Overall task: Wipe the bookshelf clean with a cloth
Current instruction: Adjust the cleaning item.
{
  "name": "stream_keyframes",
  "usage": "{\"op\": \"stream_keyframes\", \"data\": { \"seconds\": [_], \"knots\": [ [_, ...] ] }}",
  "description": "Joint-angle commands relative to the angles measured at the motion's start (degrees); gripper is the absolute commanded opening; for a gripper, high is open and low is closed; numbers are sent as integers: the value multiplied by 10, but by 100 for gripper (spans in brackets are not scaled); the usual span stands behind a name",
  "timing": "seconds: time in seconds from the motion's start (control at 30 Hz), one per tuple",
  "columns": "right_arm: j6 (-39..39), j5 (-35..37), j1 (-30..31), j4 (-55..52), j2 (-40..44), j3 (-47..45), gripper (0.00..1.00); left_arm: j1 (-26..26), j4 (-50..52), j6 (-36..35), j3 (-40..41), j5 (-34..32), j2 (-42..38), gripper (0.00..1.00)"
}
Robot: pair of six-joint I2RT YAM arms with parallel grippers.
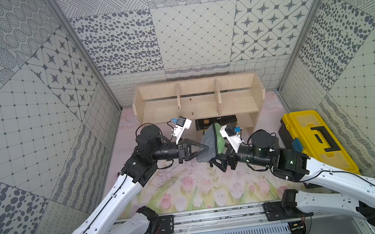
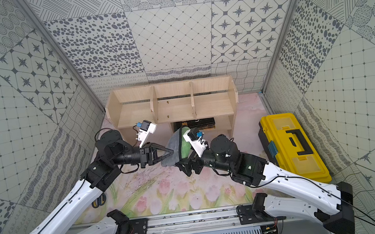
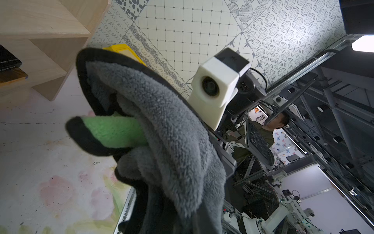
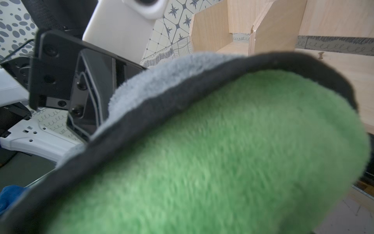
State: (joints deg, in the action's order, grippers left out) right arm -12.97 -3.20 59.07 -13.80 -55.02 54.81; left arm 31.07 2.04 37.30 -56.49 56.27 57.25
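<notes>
**While the cloth hangs in the air, the shelf is not yet wiped**

Since the cloth [image 1: 210, 141] touches no wood in any view, we judge that the wiping itself is not begun; only the lifting of the cloth looks done. The cloth hangs above the flowered table [image 1: 190, 187], near the middle of the scene, just in front of the bookshelf [image 1: 198, 85] and between the two arms.

In both top views the left gripper [image 1: 206, 147] has its jaws pressed together on the grey side of the cloth. The right gripper [image 1: 220, 163] sits close against the green side. The cloth lies over its fingers, so we cannot tell whether it is spread or pinching.

What is left, in our judgement, is nearly everything. The cloth must go to the far side and rub the three compartments, the two dividers and the short lower shelf at the right. In the middle compartment we see small dark specks [image 1: 190, 99]; we cannot say if they are dirt or fittings.

The cloth is thick and fluffy. One face is dark grey, the other bright green, and the edging is black. It is bunched and curved, not flat. The bookshelf is of pale wood and its compartments are empty. A black book [image 1: 216, 121] lies under it.
</notes>
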Motion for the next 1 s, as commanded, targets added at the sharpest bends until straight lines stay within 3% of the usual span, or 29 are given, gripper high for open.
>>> {"op": "stream_keyframes", "data": {
  "seconds": [0.0, 0.17, 0.23, 0.27, 0.4, 0.43, 0.5, 0.57, 0.67, 0.8, 0.9, 0.93, 0.97],
  "knots": [
    [57, 35, 1, 43, -4, 50, 97, 2, 52, -35, -11, 90, 22, 0],
    [104, 69, 1, 36, -7, 65, 97, 1, 74, -53, -14, 89, 32, 0],
    [113, 64, 1, 37, -7, 65, 90, 1, 83, -59, -16, 86, 35, 0],
    [115, 54, 1, 38, -9, 65, 79, 2, 84, -59, -17, 85, 36, 0],
    [96, 20, 1, 49, -12, 51, 7, 2, 99, -68, -27, 51, 40, 0],
    [87, 20, 1, 56, -9, 44, 0, 1, 101, -69, -30, 41, 40, 7],
    [67, 30, 1, 76, 5, 19, 0, 1, 114, -77, -40, -20, 32, 35],
    [49, 62, -2, 79, 21, 10, 0, 0, 138, -95, -54, -124, 13, 53],
    [5, 105, -29, 31, 28, 38, 0, -3, 190, -129, -110, -305, -8, 66],
    [-81, 96, -127, -80, 11, 119, 0, -17, 257, -164, -200, -593, -3, 79],
    [-138, 40, -227, -154, -19, 190, 0, -50, 277, -203, -242, -739, 24, 86],
    [-150, 17, -255, -168, -33, 211, 0, -72, 278, -209, -246, -760, 33, 88],
    [-160, -8, -286, -179, -48, 231, 0, -100, 272, -211, -246, -766, 42, 97]
  ]
}}
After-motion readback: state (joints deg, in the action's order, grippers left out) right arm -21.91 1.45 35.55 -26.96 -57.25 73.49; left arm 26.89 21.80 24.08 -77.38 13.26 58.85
